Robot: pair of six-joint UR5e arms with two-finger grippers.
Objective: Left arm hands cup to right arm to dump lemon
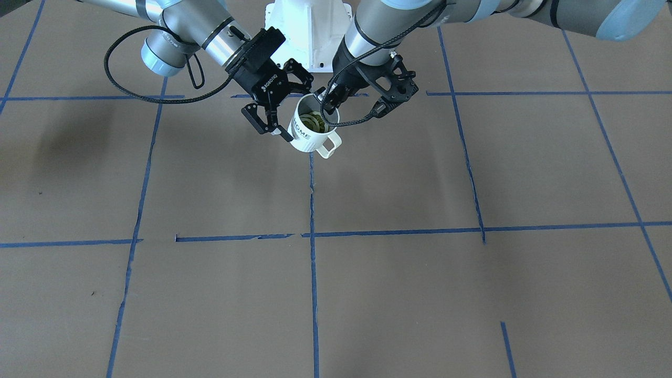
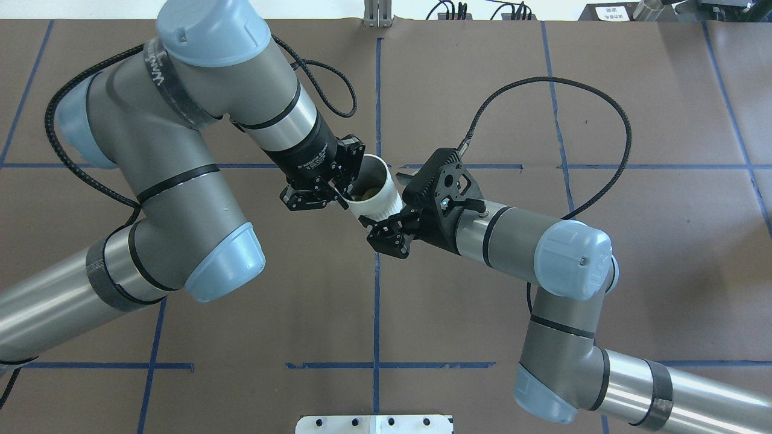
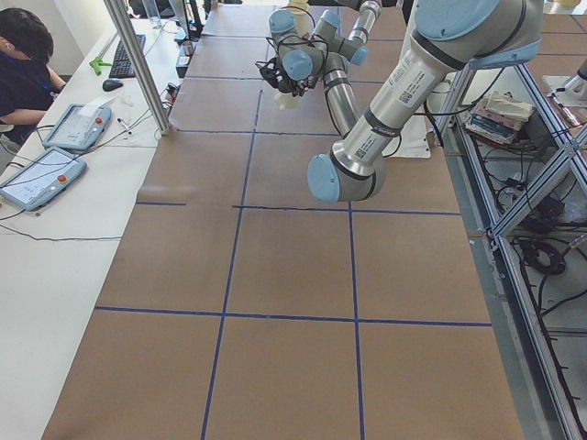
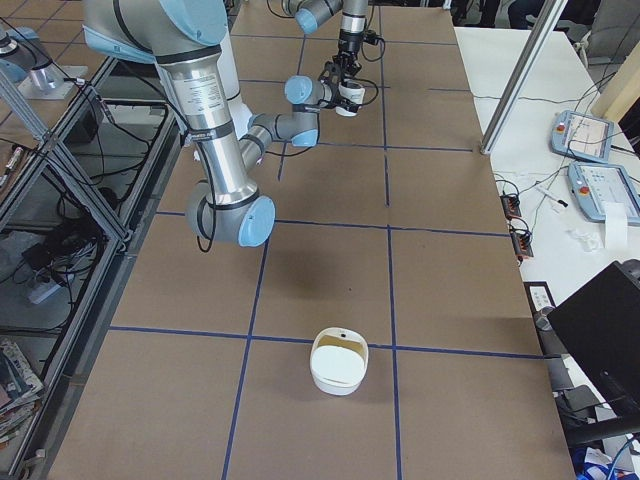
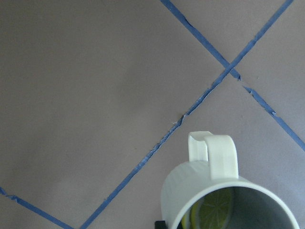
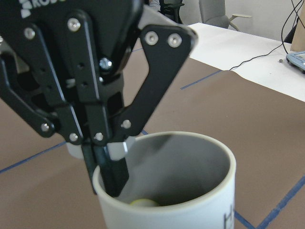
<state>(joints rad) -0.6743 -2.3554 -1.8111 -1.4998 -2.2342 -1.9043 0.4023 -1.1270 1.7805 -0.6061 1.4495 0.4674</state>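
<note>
The white cup (image 1: 310, 137) with "HOME" lettering hangs tilted above the table centre, handle toward the operators' side. The yellow-green lemon (image 1: 315, 122) lies inside it and shows in the left wrist view (image 5: 214, 210). My left gripper (image 1: 326, 105) is shut on the cup's rim, one finger inside, as the right wrist view shows (image 6: 112, 162). My right gripper (image 1: 296, 113) is open, with its fingers on either side of the cup's body; I cannot tell whether they touch. From overhead, the cup (image 2: 380, 202) sits between the left gripper (image 2: 344, 190) and right gripper (image 2: 381, 228).
The brown table (image 1: 367, 294) carries a blue tape grid. A white bowl (image 4: 338, 360) stands on the table toward the robot's right end. An operator (image 3: 18, 55) and teach pendants (image 3: 41, 174) are at a side desk, by a metal post (image 3: 138, 64).
</note>
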